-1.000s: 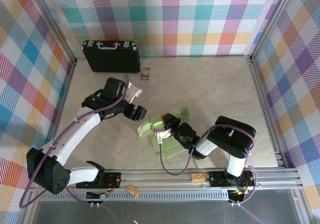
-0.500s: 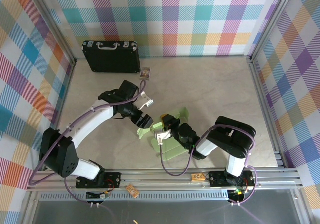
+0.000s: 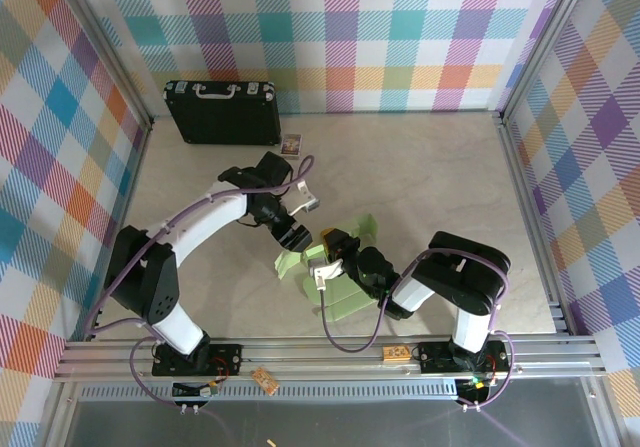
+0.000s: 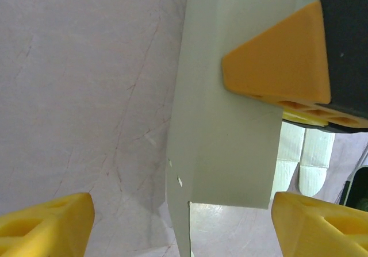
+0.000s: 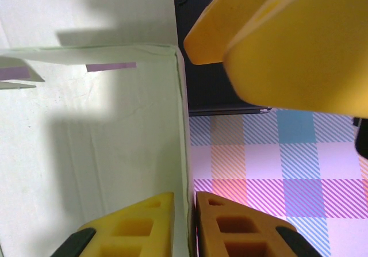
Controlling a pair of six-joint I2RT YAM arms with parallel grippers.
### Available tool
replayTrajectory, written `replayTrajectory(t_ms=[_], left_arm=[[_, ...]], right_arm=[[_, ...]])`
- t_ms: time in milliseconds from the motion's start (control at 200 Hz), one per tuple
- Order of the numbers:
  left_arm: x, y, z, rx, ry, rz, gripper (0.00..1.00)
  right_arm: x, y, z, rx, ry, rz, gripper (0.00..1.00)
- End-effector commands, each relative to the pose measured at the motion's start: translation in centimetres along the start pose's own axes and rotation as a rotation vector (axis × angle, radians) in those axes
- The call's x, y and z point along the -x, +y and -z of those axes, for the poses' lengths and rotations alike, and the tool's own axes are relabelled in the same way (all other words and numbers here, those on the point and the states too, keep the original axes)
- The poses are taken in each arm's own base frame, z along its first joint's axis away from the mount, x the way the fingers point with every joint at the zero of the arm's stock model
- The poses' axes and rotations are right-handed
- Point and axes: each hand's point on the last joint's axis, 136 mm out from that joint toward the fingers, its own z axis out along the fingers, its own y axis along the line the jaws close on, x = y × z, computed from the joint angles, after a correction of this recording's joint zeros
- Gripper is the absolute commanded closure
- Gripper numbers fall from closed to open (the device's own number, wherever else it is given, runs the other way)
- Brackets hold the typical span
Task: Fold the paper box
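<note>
Green paper box [image 3: 350, 293] pinched by right end effector [image 5: 185, 217] (left end effector [image 4: 183, 225] apart).

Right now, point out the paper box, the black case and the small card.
paper box [image 3: 345, 297], top view, on its near flat panel.
black case [image 3: 222, 117], top view, on the middle of its body.
small card [image 3: 292, 145], top view, on its middle.

Paper box [image 4: 224, 130]: thin pale-green card, showing matt and smooth. Table [image 3: 420, 177]: pale, veined like marble, looking smooth and giving a faint sheen. Left end effector [image 4: 184, 225] fingers [image 4: 46, 222]: yellow plastic, appearing matt. Briefcase [image 3: 222, 119]: black shell appearing matt, handle [image 3: 222, 91] gleaming silver. Frame rail [image 3: 330, 350]: metal, glinting dully.
</note>
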Motion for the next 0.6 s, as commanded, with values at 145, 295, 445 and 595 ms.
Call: replayTrajectory(t_ms=[145,295,445,595], left_arm=[[-0.7,-1.2,-1.1,-0.082,0.054,-0.046,0.19],[-0.6,-1.1,-1.9,-0.088,0.070,-0.049,0.21],[-0.7,-1.5,-2.2,-0.109,0.076,-0.050,0.24],[-0.5,-2.3,-1.3,-0.112,0.045,-0.072,0.25]], right_arm=[[0.6,1.1,0.3,0.022,-0.030,-0.022,0.82],[0.7,1.3,0.2,0.026,-0.031,-0.022,0.81],[0.6,1.7,0.0,0.035,-0.025,-0.009,0.81],[0.7,1.7,0.0,0.036,-0.026,-0.013,0.80]])
